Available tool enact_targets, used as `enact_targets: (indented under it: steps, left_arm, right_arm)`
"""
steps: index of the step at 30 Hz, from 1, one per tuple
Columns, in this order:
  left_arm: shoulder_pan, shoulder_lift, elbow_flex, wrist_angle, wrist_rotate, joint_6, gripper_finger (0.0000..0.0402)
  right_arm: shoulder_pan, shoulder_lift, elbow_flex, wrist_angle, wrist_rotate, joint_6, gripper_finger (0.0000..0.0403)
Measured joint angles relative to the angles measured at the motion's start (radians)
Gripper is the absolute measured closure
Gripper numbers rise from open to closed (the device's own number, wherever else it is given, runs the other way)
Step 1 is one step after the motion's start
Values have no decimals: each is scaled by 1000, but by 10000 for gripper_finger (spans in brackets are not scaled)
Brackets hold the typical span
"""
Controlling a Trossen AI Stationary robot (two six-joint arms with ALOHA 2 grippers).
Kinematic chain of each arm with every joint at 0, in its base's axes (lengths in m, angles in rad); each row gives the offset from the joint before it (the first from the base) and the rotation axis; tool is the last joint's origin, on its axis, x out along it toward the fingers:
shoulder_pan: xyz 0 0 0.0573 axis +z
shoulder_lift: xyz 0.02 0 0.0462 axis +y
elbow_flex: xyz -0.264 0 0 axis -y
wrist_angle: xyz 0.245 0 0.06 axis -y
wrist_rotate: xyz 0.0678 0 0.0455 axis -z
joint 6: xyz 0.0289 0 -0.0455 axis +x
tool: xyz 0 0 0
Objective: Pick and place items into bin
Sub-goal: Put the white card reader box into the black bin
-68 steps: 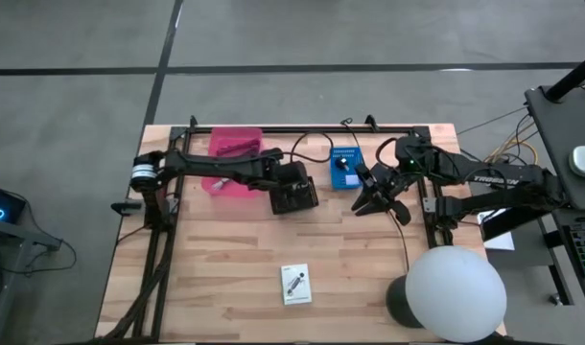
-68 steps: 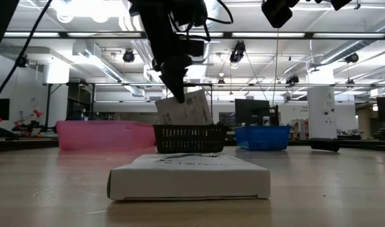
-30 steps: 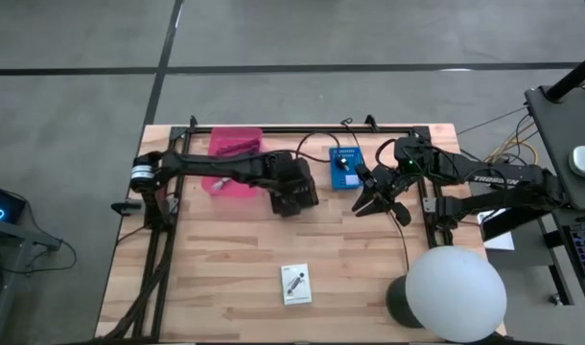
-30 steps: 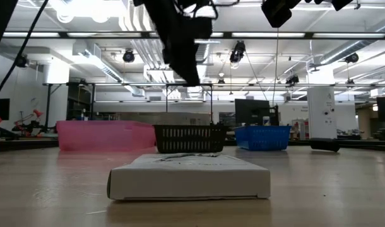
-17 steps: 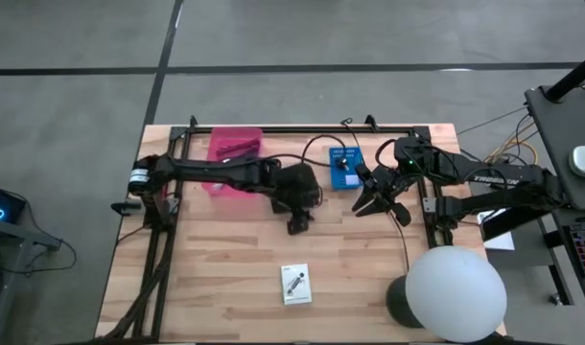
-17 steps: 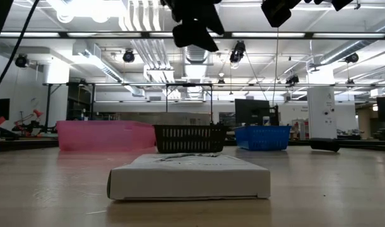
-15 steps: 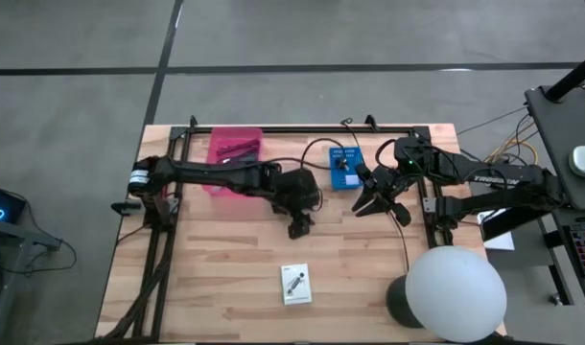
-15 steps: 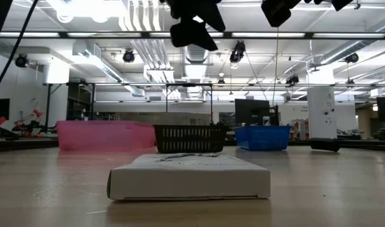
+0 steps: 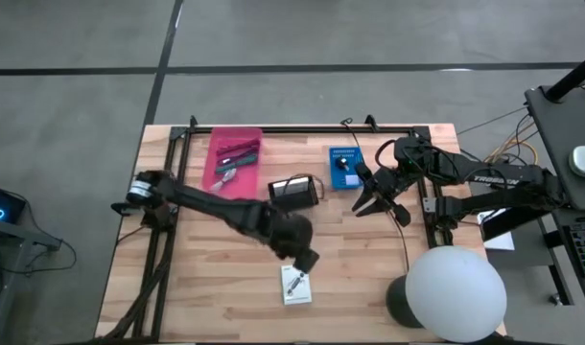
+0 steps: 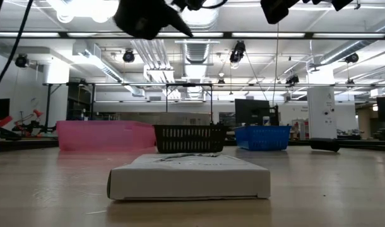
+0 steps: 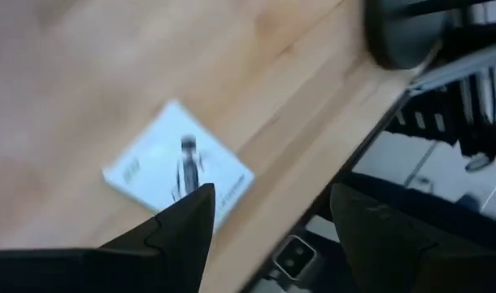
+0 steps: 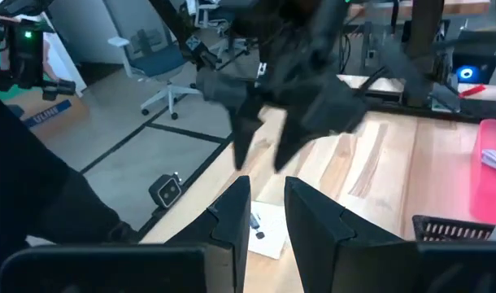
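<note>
A flat white packet (image 9: 294, 285) lies on the wooden table near its near edge; it also shows in the low view (image 10: 189, 173) and the left wrist view (image 11: 179, 175). My left gripper (image 9: 310, 261) hovers open just above and beside it, with nothing between its fingers (image 11: 268, 203). At the far side stand a pink bin (image 9: 233, 163) holding stick-like items, a black basket (image 9: 293, 192) and a blue bin (image 9: 346, 168) with a small dark knob. My right gripper (image 9: 367, 206) hangs near the blue bin, its fingers a narrow gap apart and empty (image 12: 267, 191).
A white globe on a dark base (image 9: 456, 292) stands at the table's near right corner. Black frame rails (image 9: 163, 240) run along the left and right sides. Cables trail near the black basket and the right arm. Bare wood lies between the bins and the packet.
My left gripper has swung from over the black basket toward the table's near edge. It now hangs over the white packet, and its fingers have opened. My right arm has kept still.
</note>
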Motion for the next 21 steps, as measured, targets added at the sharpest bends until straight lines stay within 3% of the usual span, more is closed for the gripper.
enact_targets:
  steps: [12, 21]
  left_arm:
    - [-133, 131, -8, 5, 0, -554, 173]
    - [-182, 180, -26, 0, -6, -700, 173]
  right_arm:
    - [0, 0, 0, -1, 0, -32, 335]
    - [0, 0, 0, -4, 1, -58, 335]
